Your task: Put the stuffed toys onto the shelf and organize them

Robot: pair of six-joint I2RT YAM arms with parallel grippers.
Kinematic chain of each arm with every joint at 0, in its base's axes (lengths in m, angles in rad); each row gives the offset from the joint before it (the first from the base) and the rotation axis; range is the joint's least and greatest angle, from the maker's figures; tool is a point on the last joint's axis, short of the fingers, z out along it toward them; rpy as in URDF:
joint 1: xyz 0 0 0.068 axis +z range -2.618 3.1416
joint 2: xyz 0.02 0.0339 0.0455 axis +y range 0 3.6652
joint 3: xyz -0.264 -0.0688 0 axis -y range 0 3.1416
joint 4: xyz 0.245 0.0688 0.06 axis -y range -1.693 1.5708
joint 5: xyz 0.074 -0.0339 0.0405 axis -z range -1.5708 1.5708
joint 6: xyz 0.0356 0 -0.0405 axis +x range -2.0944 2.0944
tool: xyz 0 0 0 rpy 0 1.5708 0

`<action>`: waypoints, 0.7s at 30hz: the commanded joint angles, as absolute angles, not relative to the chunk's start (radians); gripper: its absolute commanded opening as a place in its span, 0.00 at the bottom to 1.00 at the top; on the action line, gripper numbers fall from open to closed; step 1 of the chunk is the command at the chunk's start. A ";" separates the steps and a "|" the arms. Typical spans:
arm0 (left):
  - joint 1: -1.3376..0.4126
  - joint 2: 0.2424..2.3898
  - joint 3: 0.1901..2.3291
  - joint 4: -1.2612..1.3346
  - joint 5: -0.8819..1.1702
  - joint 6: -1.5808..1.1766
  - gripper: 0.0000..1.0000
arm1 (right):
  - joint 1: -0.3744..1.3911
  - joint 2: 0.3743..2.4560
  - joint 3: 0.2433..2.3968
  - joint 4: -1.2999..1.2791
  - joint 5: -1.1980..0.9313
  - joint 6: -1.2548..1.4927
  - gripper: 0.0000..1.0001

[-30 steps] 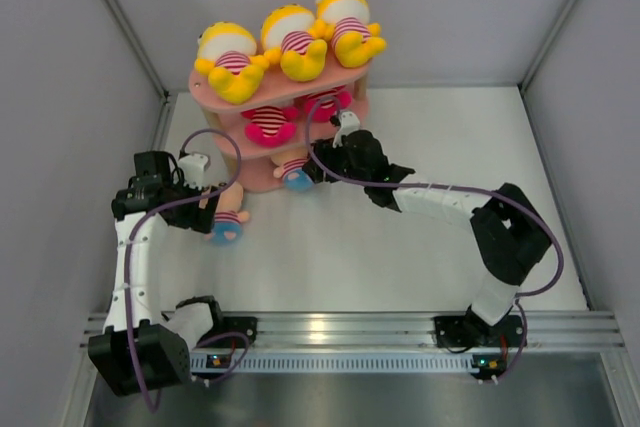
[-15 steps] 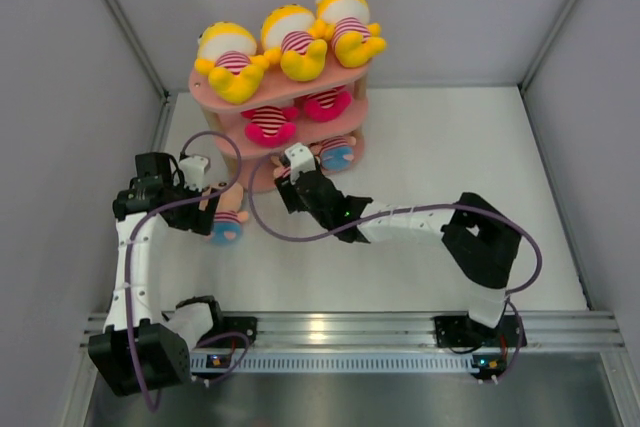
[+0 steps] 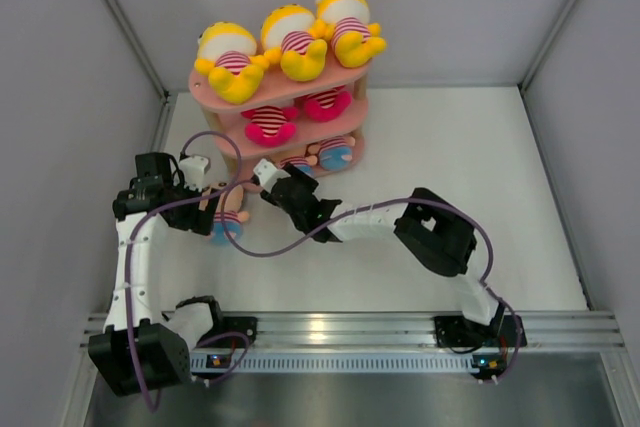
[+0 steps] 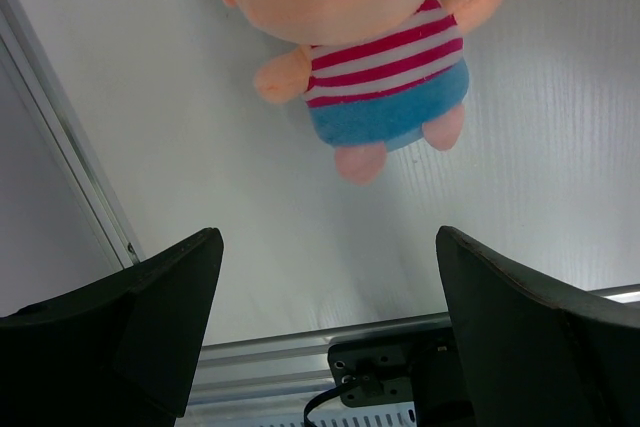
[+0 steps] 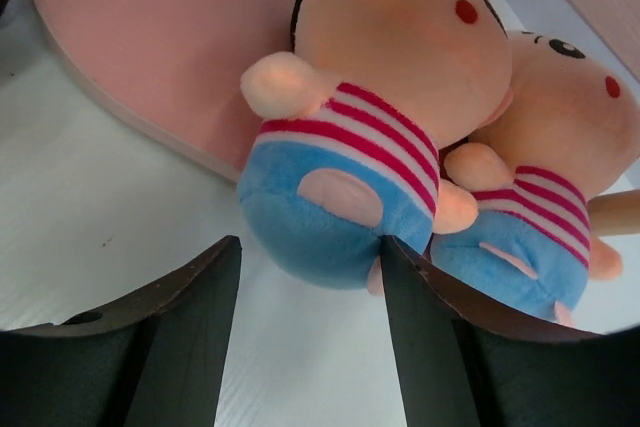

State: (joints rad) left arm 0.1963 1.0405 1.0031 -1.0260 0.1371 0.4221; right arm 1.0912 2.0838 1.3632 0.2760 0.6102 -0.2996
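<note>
The pink shelf (image 3: 214, 93) stands at the back of the table. Three yellow stuffed toys (image 3: 288, 43) lie on its top board, and two striped ones with pink-red bottoms (image 3: 268, 123) on the middle one. Two peach-headed toys with blue bottoms (image 5: 345, 172) (image 5: 530, 212) lie on the bottom board (image 5: 150, 57). My right gripper (image 5: 310, 317) (image 3: 275, 179) is open, its fingertips just short of the nearer toy's blue bottom. A third peach toy (image 4: 380, 77) (image 3: 228, 222) lies on the table. My left gripper (image 4: 330, 327) (image 3: 200, 209) is open and empty beside it.
The grey left wall (image 3: 70, 97) and a metal rail (image 4: 70, 167) run close to my left arm. The aluminium base rail (image 3: 340, 329) crosses the near edge. A light wooden post (image 5: 615, 212) stands beside the farther blue toy. Purple cables (image 3: 215, 142) loop near the shelf.
My right gripper has swung left along the front of the shelf, from its right side to the left end of the bottom board. My left arm has not moved.
</note>
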 commanded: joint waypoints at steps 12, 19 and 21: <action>0.195 1.031 0.988 -1.019 0.132 0.442 0.94 | 1.055 2.186 1.519 0.199 0.765 -0.333 0.29; 0.195 1.035 0.963 -1.016 0.156 0.460 0.94 | 1.026 2.134 1.471 0.196 0.723 -0.276 0.31; 0.195 1.055 0.939 -1.012 0.172 0.474 0.94 | 1.028 2.099 1.435 0.224 0.675 -0.279 0.39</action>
State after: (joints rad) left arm 0.1963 1.0416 0.9676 -1.0245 0.1417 0.4438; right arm 1.0435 2.1799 1.4662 0.2173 0.7235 -0.3088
